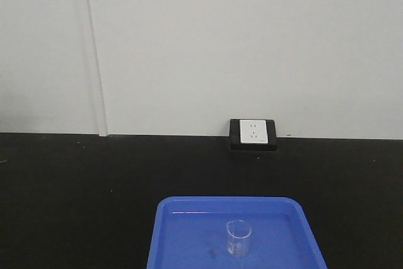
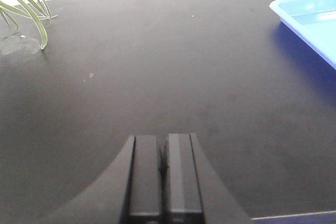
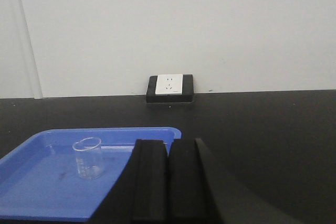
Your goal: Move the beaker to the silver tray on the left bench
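A small clear glass beaker [image 1: 238, 239] stands upright inside a blue plastic tray [image 1: 182, 231] on a black bench top; the right wrist view shows the same beaker [image 3: 88, 157] in the tray [image 3: 37, 182]. My right gripper [image 3: 169, 142] is shut and empty, to the right of the beaker and nearer the camera. My left gripper [image 2: 164, 139] is shut and empty over bare black counter, with a corner of the blue tray [image 2: 310, 17] far to its right. The silver tray is out of view.
A white wall socket on a black block [image 1: 254, 134] sits at the back of the bench against the pale wall, also seen as the socket [image 3: 170, 87]. Green plant leaves [image 2: 23, 3] hang at the far left of the left wrist view.
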Robot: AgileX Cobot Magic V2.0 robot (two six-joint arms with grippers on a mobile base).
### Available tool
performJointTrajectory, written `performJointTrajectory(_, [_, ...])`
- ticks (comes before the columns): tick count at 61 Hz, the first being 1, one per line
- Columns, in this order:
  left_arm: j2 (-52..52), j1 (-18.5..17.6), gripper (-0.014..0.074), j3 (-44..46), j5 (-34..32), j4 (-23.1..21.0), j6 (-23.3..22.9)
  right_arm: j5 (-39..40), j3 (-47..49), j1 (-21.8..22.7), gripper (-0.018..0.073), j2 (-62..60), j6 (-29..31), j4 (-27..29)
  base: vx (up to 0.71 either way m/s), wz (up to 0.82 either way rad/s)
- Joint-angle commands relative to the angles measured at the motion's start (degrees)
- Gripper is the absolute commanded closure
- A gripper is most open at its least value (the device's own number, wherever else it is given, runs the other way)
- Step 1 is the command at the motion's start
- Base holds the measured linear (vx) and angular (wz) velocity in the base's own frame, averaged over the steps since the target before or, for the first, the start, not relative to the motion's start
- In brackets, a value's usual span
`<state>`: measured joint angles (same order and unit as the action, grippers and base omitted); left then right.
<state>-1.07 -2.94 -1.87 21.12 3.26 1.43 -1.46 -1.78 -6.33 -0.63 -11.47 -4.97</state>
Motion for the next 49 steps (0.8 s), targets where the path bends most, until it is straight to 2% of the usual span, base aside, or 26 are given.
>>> performJointTrajectory(1, [-0.41, -0.41, 0.0595, -1.14, -4.62, -0.15, -0.10, 4.86, -0.32, 0.01, 0.0571, -0.77, 0.45, 0.03, 0.00, 0.00])
performJointTrajectory(49, [-0.41, -0.41, 0.0595, -1.14, -4.62, -0.15, -0.10, 6.06, -0.32, 0.01, 0.0571, -0.77, 0.63, 0.03, 0.00, 0.00])
